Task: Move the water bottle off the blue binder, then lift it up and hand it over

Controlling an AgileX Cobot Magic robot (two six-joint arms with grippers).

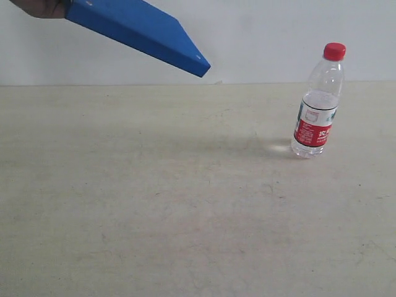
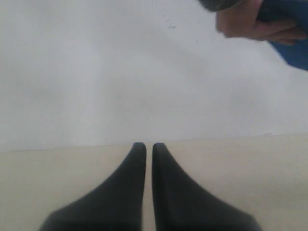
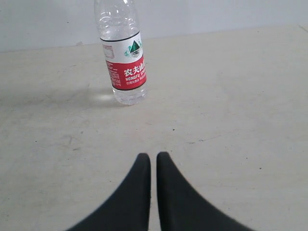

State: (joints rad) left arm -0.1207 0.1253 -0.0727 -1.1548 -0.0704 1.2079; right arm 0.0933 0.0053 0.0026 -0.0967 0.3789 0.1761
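Observation:
The water bottle (image 1: 317, 102) stands upright on the table at the right, red cap on top; the right wrist view shows its label (image 3: 126, 62) some way ahead of my right gripper (image 3: 153, 158), which is shut and empty. A human hand (image 1: 40, 7) holds the blue binder (image 1: 142, 28) tilted in the air at the upper left, well away from the bottle. In the left wrist view that hand (image 2: 255, 24) and a corner of the binder (image 2: 293, 50) appear beyond my left gripper (image 2: 145, 146), shut with nothing in it. Neither gripper shows in the exterior view.
The beige table (image 1: 185, 204) spreads across the view, scuffed and bare apart from the bottle. A plain white wall (image 1: 260, 37) rises behind its far edge.

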